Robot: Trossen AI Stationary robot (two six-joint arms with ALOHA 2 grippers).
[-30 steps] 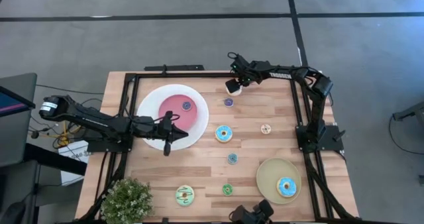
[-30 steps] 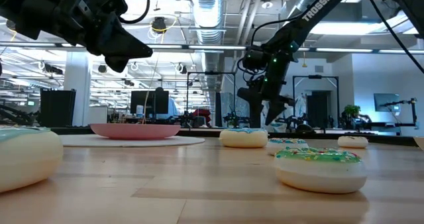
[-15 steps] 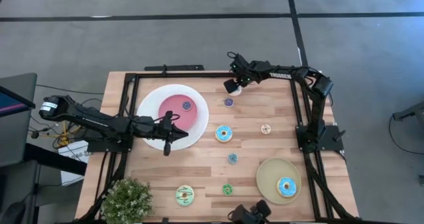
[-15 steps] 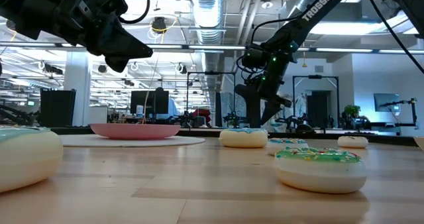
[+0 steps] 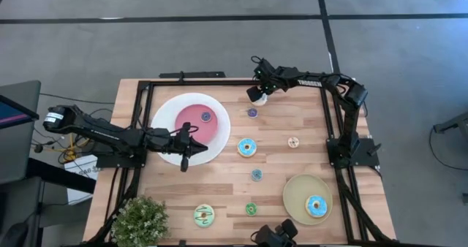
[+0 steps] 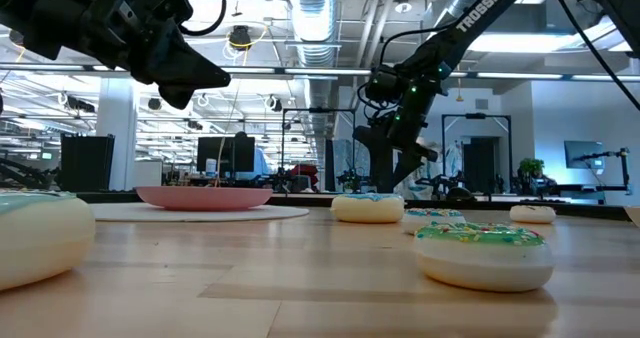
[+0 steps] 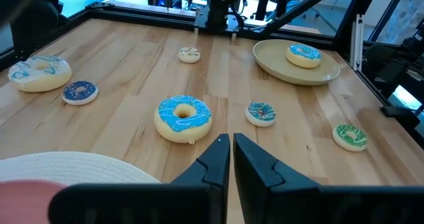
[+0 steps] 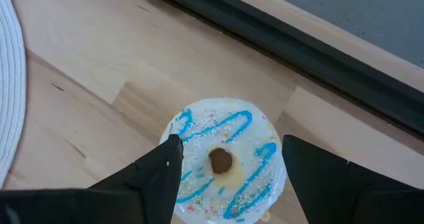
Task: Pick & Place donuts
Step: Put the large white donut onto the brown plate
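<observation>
A white donut with blue drizzle [image 8: 225,161] lies flat on the wood by the table's far edge. My right gripper [image 8: 228,174] is open and points steeply down over it, one finger on each side [image 5: 257,95]. My left gripper [image 7: 231,144] is shut and empty above the near rim of the white plate with the pink centre [image 5: 164,112]. A small purple donut [image 5: 206,117] lies on that plate. A blue-iced donut [image 5: 247,147], a pale green one [image 5: 204,215] and several coin-sized ones lie on the table. Another blue donut [image 5: 316,206] sits on the tan plate [image 5: 298,192]. My right gripper's fingers [image 8: 159,171] stand on either side of the white donut's rim, coming from above. Whether they touch it, I cannot tell. The donut lies flat on the table.
A black frame rail [image 8: 278,42] runs along the far edge just behind the white donut. A potted plant [image 5: 139,219] stands at the near left corner. Bare wood lies between the scattered donuts at mid-table.
My right gripper has tipped a little further down over the white donut, covering more of it in the high view. The donut has stayed where it was.
</observation>
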